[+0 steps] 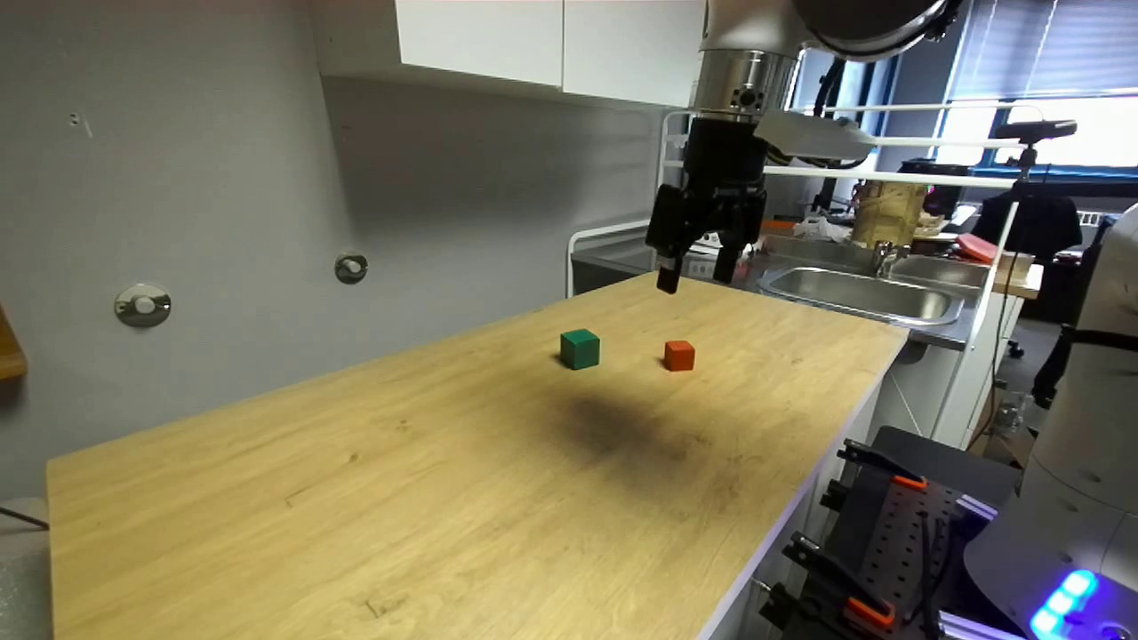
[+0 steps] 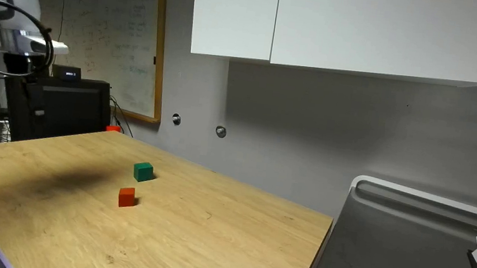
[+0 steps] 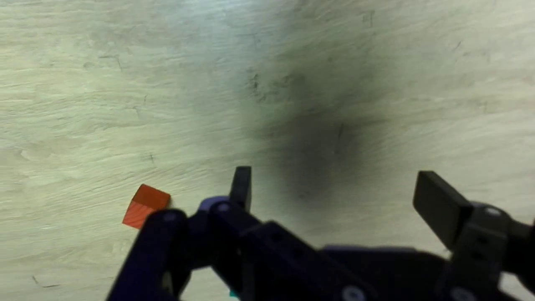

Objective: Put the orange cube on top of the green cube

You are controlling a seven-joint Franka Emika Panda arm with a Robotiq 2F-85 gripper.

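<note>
The orange cube (image 1: 679, 356) sits on the wooden table, and it also shows in an exterior view (image 2: 126, 197). The green cube (image 1: 580, 349) stands a short way from it on the table, apart, and also shows in an exterior view (image 2: 143, 171). My gripper (image 1: 696, 274) is open and empty, high above the table. In the wrist view, the gripper's fingers (image 3: 334, 179) are wide apart with bare wood beyond them. The orange cube (image 3: 144, 205) lies left of the left finger, partly hidden by it. Only a sliver of the green cube (image 3: 233, 294) shows under the gripper.
The wooden table (image 1: 400, 498) runs along a grey wall, with white cabinets (image 1: 480, 40) above. A metal sink (image 1: 862, 293) and a white rack frame (image 1: 613, 229) stand past the table's far end. A black monitor (image 2: 73, 109) stands behind the arm in an exterior view.
</note>
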